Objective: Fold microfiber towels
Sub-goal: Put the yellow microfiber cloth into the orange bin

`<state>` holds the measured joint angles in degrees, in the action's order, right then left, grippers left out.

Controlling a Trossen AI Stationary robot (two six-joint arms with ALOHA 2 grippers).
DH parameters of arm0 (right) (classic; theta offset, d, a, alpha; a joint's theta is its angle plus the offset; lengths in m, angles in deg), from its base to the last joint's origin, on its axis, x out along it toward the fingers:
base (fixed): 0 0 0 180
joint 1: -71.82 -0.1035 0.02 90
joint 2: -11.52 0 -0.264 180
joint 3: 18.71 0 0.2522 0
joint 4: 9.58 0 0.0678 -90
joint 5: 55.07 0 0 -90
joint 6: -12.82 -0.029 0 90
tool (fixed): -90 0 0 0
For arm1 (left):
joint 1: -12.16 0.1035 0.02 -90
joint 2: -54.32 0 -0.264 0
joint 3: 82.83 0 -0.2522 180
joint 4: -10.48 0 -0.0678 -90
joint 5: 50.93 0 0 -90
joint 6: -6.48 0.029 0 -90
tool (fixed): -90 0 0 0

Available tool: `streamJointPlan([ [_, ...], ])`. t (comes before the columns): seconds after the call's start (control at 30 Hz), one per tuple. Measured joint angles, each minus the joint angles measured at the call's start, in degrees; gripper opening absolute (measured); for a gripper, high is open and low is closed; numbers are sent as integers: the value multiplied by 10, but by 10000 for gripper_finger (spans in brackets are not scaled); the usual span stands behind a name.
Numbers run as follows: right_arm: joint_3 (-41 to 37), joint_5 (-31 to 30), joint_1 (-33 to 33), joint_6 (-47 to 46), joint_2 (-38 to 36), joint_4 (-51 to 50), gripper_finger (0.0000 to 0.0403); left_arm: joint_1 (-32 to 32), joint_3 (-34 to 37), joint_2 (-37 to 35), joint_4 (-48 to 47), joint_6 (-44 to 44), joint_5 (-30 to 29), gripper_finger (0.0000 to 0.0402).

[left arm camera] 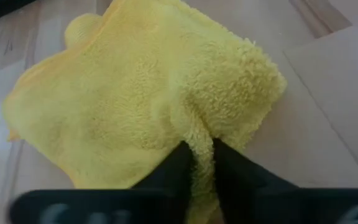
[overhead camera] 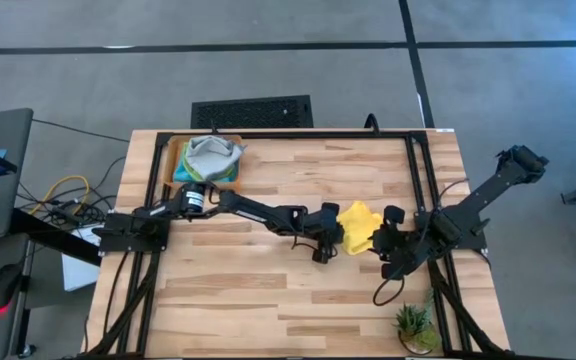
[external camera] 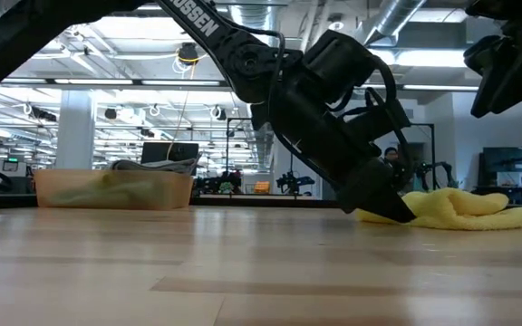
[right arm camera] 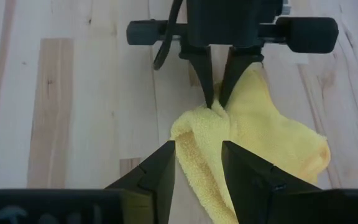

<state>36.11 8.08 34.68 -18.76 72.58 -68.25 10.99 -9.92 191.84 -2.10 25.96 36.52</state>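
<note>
The left gripper (left arm camera: 197,163) has its jaws pinched almost together on a raised ridge at one edge of the yellow towel (overhead camera: 359,226), while the right gripper (right arm camera: 199,163) hangs in the air above the table with its jaws part open and empty. The yellow towel lies crumpled on the table (overhead camera: 268,300), well apart from the tray (overhead camera: 176,160) holding the other towels (overhead camera: 211,155). Judged soft, light and limp, it will sag and bunch, so take it at a corner or hem.
</note>
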Motion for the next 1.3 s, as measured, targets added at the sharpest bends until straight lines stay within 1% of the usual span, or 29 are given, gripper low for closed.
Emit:
streamJointPlan([
  [0.03, 0, 0, 0, 0, 0, 0, 155, 0, -1, 0, -3, -6, 0, 23],
  [0.07, 0, 0, 0, 0, 0, 0, 155, 0, -2, 0, -4, -17, 0, 13],
  [0.2, 0, 0, 0, 0, 0, 0, 155, -1, -1, -14, -15, -63, -4, 11],
  [0.43, 0, 0, 0, 0, 0, 0, 155, -8, 4, -73, -117, -74, -40, 3],
  [0.5, 0, 0, 0, 0, 0, -1, 155, -12, 4, -94, -150, -83, -56, 2],
  [0.67, 0, 0, 0, 0, 0, -1, 155, -23, 2, -137, -205, -113, -76, 1],
  [0.87, 0, 0, 0, 0, 0, -1, 155, -38, 1, -187, -251, -127, -147, 1],
  [1.03, 0, 0, 0, 0, 0, -2, 155, -38, 1, -224, -288, -171, -177, 0],
  [1.3, 0, 0, 0, 0, 0, -5, 155, -39, 0, -279, -349, -202, -257, 0],
])
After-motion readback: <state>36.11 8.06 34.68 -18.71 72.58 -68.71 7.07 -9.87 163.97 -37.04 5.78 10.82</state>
